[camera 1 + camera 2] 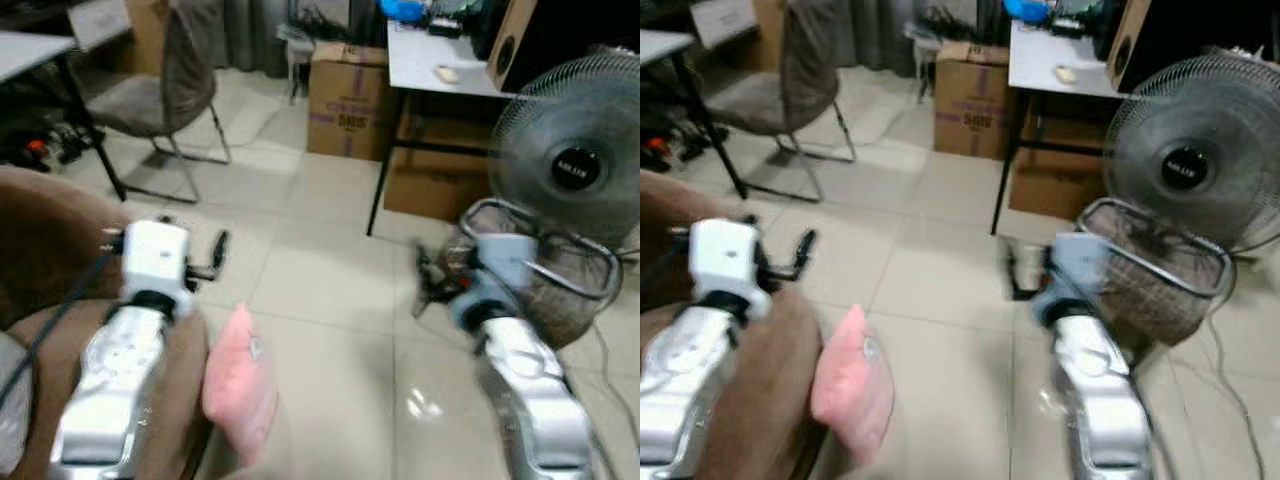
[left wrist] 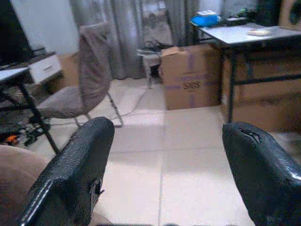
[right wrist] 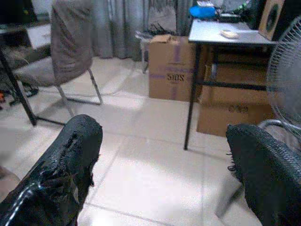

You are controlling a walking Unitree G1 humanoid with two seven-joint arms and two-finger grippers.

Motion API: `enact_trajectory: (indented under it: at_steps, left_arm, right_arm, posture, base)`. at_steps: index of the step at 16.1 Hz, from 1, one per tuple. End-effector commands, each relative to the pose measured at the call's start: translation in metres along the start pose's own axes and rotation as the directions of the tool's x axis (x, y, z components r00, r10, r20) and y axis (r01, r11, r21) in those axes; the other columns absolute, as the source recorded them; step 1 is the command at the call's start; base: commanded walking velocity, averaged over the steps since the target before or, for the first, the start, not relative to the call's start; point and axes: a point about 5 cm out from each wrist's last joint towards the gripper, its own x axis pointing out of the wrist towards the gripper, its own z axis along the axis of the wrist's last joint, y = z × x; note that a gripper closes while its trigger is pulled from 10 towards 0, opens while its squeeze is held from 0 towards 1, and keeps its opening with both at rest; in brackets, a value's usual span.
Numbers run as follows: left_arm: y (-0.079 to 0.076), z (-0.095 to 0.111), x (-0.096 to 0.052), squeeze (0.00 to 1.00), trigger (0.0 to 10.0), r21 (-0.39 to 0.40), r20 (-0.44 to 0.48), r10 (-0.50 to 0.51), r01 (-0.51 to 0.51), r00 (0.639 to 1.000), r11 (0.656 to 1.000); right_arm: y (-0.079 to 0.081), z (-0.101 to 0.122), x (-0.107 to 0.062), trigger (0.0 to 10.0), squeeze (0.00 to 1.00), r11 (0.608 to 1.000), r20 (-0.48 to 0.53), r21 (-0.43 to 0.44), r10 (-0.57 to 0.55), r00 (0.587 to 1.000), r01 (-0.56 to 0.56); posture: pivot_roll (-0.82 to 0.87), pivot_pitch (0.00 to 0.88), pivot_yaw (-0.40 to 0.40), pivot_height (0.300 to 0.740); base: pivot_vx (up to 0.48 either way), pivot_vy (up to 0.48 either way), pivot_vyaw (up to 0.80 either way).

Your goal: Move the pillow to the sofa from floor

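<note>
Both silver arms reach forward at six o'clock, left gripper [image 2: 160, 183] and right gripper [image 3: 164, 179] spread, holding nothing. Pink pillow [image 1: 240, 385] leans against the brown sofa [image 1: 50, 260] at seven o'clock, not yet lifted.

One pink pillow [image 1: 240, 388], one chair [image 1: 165, 75], two cardboard boxes [image 1: 346, 100], one fan [image 1: 580, 160]

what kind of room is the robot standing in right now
Probably a lived-in home room doubling as workspace or storage. A brown sofa with a pink pillow leaning at its edge sits alongside a desk, stacked cardboard boxes, a chair and a standing fan on a tiled floor.
</note>
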Motion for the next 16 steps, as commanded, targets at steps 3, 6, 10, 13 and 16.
enact_trajectory:
  at_steps: [3,6,10,13,16]
  left_arm:
    - [-0.008,0.004,0.003,0.0,10.0,0.0,0.013,-0.033,0.033,0.999,0.999]
    - [-0.009,0.003,0.003,0.0,10.0,-0.001,0.01,-0.042,0.042,0.999,0.999]
    - [-0.006,-0.008,0.002,0.0,10.0,0.005,-0.061,-0.006,0.007,0.998,1.0]
    - [-0.006,-0.008,0.002,0.0,10.0,0.015,-0.061,-0.006,0.007,0.998,1.0]
    - [-0.007,-0.009,0.002,0.0,10.0,0.025,-0.07,-0.014,0.016,0.997,1.0]
  right_arm:
    - [-0.012,-0.001,-0.002,10.0,0.0,0.999,-0.025,-0.01,-0.044,0.999,0.044]
    - [-0.011,-0.002,-0.002,10.0,0.0,0.999,-0.021,-0.016,-0.035,0.999,0.034]
    - [-0.006,-0.006,-0.005,10.0,0.0,0.998,-0.06,0.009,0.062,0.996,-0.062]
    - [-0.005,-0.006,-0.006,10.0,0.0,0.996,-0.062,0.007,0.085,0.994,-0.085]
    - [-0.005,-0.006,-0.006,10.0,0.0,0.996,-0.062,0.014,0.089,0.994,-0.088]
  posture:
    - [0.1,0.0,-0.023,0.74]
    - [0.09,0.0,-0.02,0.74]
    - [0.1,0.0,-0.02,0.74]
    - [0.1,0.0,-0.02,0.735]
    - [0.1,0.0,-0.02,0.7]
  base:
    - [0.358,0.0,-0.8]
    - [0.361,0.0,-0.53]
    - [0.082,0.0,0.0]
    - [0.0,0.0,0.0]
    - [0.0,0.0,0.0]
